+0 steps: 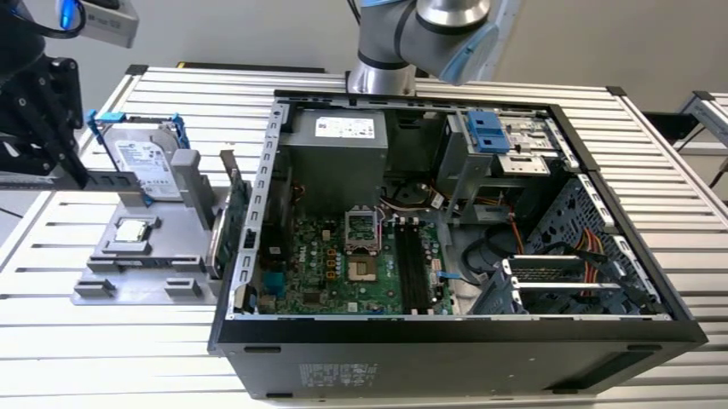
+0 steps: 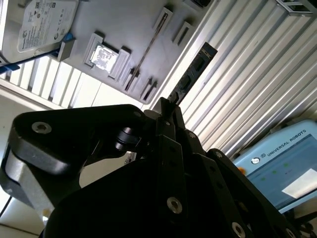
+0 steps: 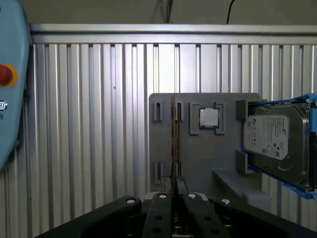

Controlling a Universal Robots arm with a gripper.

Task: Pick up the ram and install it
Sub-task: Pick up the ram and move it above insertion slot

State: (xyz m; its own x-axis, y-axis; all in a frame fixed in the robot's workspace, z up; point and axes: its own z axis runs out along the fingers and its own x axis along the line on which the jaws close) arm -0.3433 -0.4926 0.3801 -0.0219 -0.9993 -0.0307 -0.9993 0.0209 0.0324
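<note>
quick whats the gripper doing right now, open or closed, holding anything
Gripper: closed, holding the ram, which juts out past its tip in the second wrist view.

A: Worktop contents?
B: Slatted metal worktop (image 1: 102,358). An open computer case (image 1: 455,349) lies on its side, the green motherboard (image 1: 330,264) facing up and a grey power supply (image 1: 336,162) next to it inside.
A: Beside the case?
B: A grey holder (image 1: 148,264), at the exterior view's left. A blue-framed hard drive (image 1: 148,166) stands on it, with a square chip (image 1: 135,228) seated just beside the drive.
</note>
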